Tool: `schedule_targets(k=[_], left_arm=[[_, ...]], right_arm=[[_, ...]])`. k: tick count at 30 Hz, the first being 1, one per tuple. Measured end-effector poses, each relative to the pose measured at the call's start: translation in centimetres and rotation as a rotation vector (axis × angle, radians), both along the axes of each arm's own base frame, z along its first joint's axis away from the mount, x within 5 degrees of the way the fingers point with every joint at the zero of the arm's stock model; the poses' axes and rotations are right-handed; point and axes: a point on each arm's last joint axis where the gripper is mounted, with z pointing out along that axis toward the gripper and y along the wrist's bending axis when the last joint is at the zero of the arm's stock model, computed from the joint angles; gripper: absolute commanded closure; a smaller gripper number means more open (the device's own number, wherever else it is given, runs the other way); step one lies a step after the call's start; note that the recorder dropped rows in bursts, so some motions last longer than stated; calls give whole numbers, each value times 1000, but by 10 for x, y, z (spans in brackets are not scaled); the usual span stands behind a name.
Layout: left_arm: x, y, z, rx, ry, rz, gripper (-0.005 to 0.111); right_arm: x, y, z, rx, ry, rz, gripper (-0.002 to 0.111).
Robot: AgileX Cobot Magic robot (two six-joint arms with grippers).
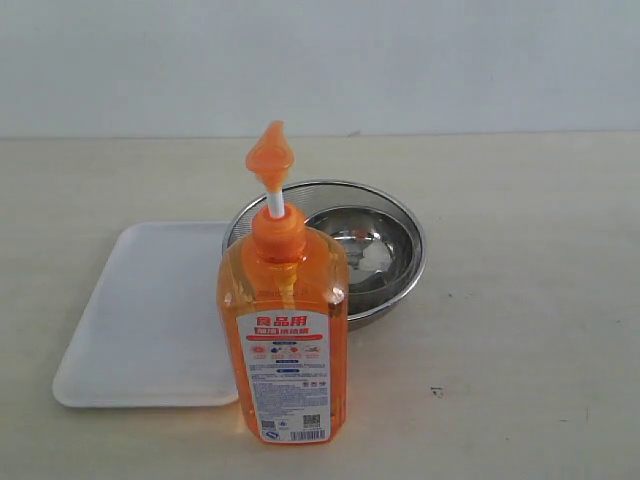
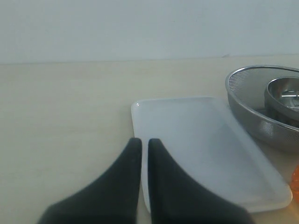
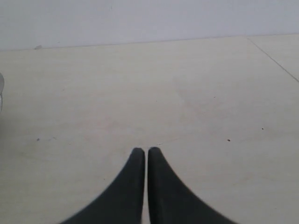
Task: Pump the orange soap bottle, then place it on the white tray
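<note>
Tabletop is seen carrying everything. The white tray is seen bare at the left. The orange soap bottle is stood upright just beside its near right corner, pump head raised. The left claw and right claw are closed on nothing. Pumping and placing are judged undone.
</note>
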Motion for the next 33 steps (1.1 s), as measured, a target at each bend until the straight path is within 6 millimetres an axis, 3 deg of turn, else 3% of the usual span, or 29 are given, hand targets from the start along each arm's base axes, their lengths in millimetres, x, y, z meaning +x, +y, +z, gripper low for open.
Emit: schedule_targets(k=[8,22,33], left_arm=[[0,0,0,0,0,0,102],[0,0,0,0,0,0,102],[0,0,0,0,0,0,102]], right_arm=[[0,1,4,28,-10,1,108],[-15,10,89,275,-263,57,108],[-19,18,97,468,-257,112,108]])
